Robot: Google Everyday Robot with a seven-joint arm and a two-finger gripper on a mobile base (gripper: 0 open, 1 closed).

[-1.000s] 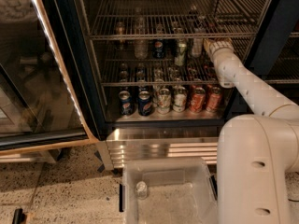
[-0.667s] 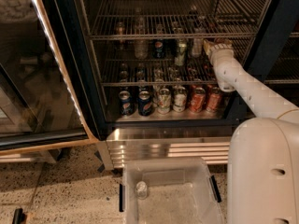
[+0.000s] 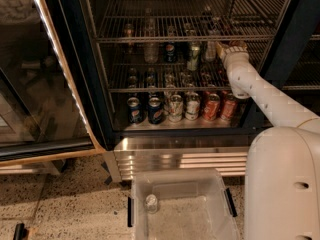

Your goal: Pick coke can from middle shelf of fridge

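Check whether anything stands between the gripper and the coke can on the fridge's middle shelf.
Nothing visible does. The gripper is inside the fridge, over the right end of the middle shelf, right beside what looks like the coke can. The nearest pale can stands farther left, not between them.

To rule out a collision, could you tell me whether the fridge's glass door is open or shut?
Open: the glass door stands swung out left, wire racks exposed, and the gripper is inside the fridge.

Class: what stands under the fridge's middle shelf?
Two blue cans, two pale cans, two red cans. The arm hides anything further right; the gripper sits above, at the middle shelf's right end.
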